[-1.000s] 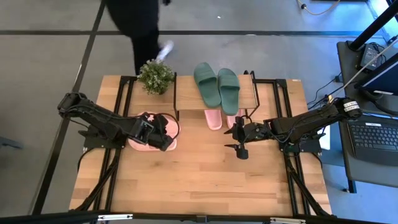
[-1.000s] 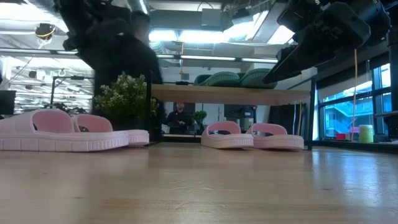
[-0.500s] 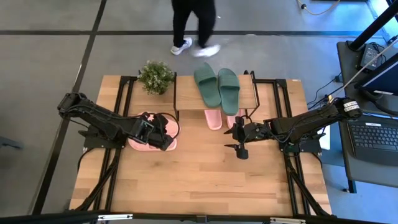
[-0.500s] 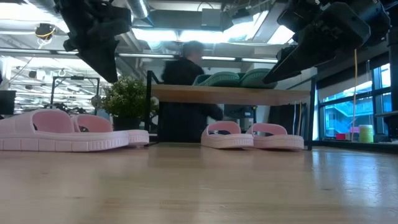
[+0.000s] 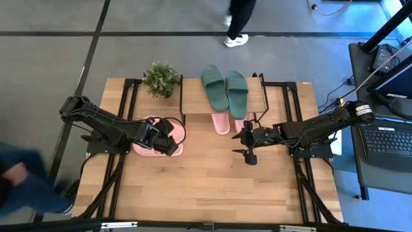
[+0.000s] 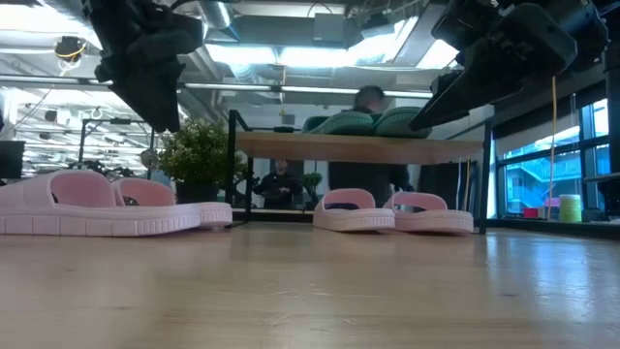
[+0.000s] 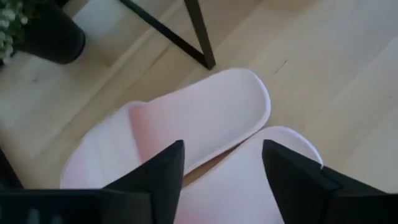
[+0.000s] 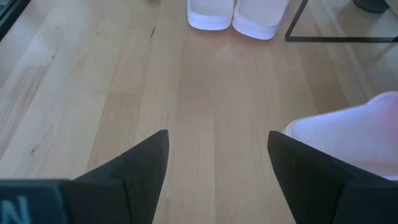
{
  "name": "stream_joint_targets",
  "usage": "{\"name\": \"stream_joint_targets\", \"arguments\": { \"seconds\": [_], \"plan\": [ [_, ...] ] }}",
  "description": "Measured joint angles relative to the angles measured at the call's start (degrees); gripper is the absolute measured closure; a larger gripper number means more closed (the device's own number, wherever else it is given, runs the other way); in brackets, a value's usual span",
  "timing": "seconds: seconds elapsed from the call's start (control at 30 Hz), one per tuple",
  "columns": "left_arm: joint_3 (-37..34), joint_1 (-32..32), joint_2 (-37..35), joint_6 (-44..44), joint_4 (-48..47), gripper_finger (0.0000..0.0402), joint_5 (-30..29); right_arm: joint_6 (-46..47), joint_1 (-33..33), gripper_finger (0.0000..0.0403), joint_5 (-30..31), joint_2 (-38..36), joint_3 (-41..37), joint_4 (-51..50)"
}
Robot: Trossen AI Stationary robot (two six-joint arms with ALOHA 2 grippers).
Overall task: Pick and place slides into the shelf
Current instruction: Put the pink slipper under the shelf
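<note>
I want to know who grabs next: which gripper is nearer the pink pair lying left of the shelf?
Left. The left gripper hovers open right over that pink pair; the right gripper hangs across the table, in front of the shelf.

four pink slides (image 5: 158, 136), two green slides (image 5: 224, 88)

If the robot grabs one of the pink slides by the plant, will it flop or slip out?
Probably a little floppy: the pink slide under the open left gripper looks soft and rounded, so its sole may bend. It seems light, thick but puffy. Slipping looks unlikely if gripped by the strap, though its smooth surface could slide. It lies flat, so it should not roll.
</note>
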Motion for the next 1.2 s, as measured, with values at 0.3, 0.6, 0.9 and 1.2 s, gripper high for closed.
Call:
{"name": "stream_joint_targets", "arguments": {
  "seconds": [0.3,0.6,0.9,1.2],
  "plan": [
    [0.0,0.1,0.0,1.6,2.4,0.0184,-0.5,-0.1,0.0,0.0129,0.0,0.0,0.0,0.0],
    [0.0,5.3,1.9,-5.7,-3.4,0.0185,0.0,-1.3,0.0,0.0129,0.0,0.0,0.0,0.1],
    [0.1,9.6,8.8,-6.3,-6.7,0.0185,0.0,-1.4,0.0,0.0129,0.0,0.0,0.0,0.7],
    [0.0,13.6,16.5,-4.1,-9.5,0.0185,0.2,-1.3,0.0,0.0129,0.0,0.0,0.0,1.6]
  ]
}}
